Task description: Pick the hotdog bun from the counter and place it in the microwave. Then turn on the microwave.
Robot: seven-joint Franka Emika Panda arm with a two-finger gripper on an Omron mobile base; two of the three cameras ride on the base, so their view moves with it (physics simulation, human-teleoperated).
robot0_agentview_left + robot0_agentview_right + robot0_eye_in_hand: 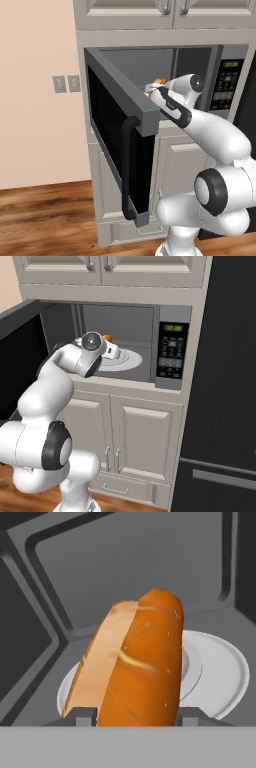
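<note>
Fingertips (85, 714) of mine clamp the hotdog bun (132, 662) above the microwave's white turntable plate (220, 677); released this high, it could roll off toward the door.

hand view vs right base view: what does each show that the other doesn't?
Hand view alone: the hotdog bun's split side and speckled crust, held between the jaws above the white turntable plate.

Right base view alone: the microwave's keypad with green display, the cabinet doors below, and the black fridge to the right.

Both: the bun, the plate and the grey microwave cavity.
</note>
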